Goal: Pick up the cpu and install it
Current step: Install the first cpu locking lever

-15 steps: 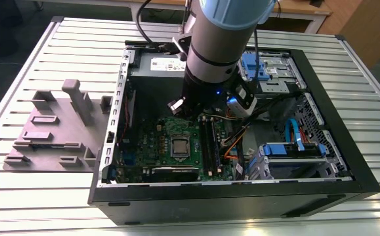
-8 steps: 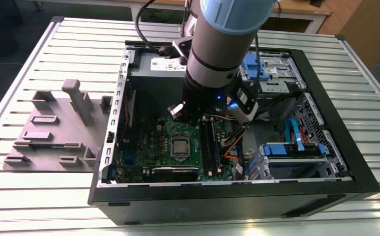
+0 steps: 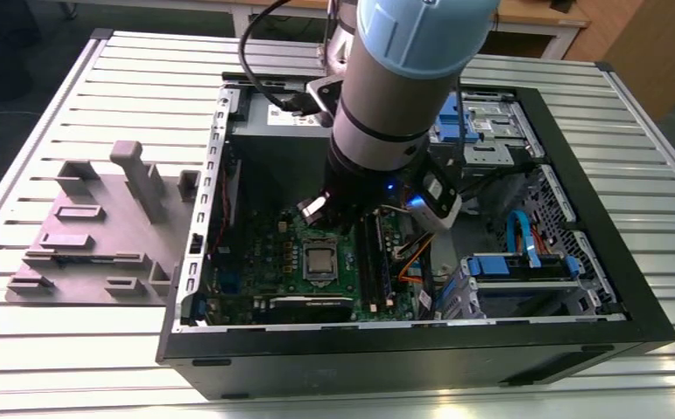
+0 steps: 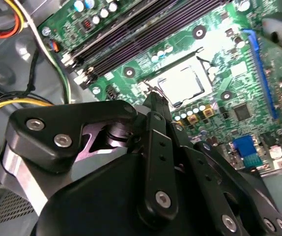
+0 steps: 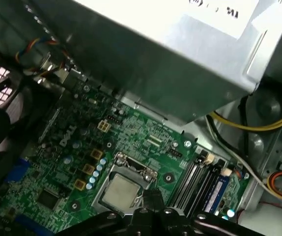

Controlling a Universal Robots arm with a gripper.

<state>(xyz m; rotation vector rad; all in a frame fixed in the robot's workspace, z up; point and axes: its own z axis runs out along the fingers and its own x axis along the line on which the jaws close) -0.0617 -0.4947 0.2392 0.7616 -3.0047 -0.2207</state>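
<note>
Cpu seated in socket, gripper just above it.

In the exterior view, from left: grey plastic fixture (image 3: 99, 229) on the slatted table (image 3: 58, 113), then the open computer case (image 3: 419, 345) with the green motherboard (image 3: 273, 262), the cpu (image 3: 319, 259) lying flat in its metal-framed socket (image 3: 319, 272). Arm (image 3: 402, 78) reaching down into the case, gripper (image 4: 155, 101) close over the cpu (image 4: 181, 82) (image 5: 119, 191), apparently holding nothing; fully closed. Farther right, blue drive brackets (image 3: 521, 262).

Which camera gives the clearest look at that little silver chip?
The first wrist view: the cpu lies in its socket, near and unobstructed. The second wrist view shows it glare-washed; the exterior view shows it small.
</note>
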